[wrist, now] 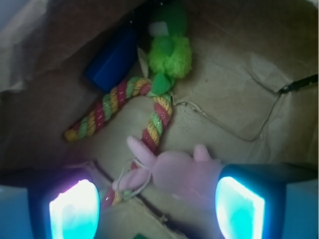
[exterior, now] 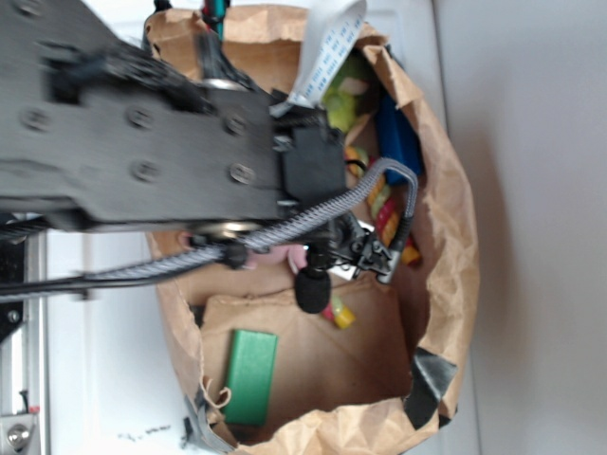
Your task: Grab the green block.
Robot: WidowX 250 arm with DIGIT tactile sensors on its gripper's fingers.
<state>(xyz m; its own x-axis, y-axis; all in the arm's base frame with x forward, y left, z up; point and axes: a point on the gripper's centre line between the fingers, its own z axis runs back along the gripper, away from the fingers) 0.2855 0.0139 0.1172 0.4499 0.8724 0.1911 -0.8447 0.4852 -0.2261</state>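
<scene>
Hovering inside the brown paper bag [exterior: 446, 237], the gripper [wrist: 157, 209] has its two pads spread wide and holds nothing; the pink plush toy [wrist: 174, 172] lies between and just ahead of them, which is not the target. The green block [exterior: 251, 376] lies flat on the bag's floor near one corner, well apart from the gripper and clear of the other toys. In the wrist view only a tiny green sliver at the bottom edge may be it; that cannot be confirmed. To do the step well, the arm would likely need to pull away from the plush toy, the coloured rope [wrist: 122, 102], the dark blue block [wrist: 112, 62] and the lime-green plush toy [wrist: 169, 52], centre over the block, and turn the open pads across its narrow width before descending, keeping off the crumpled bag wall. No brand, label or readable writing shows anywhere.
</scene>
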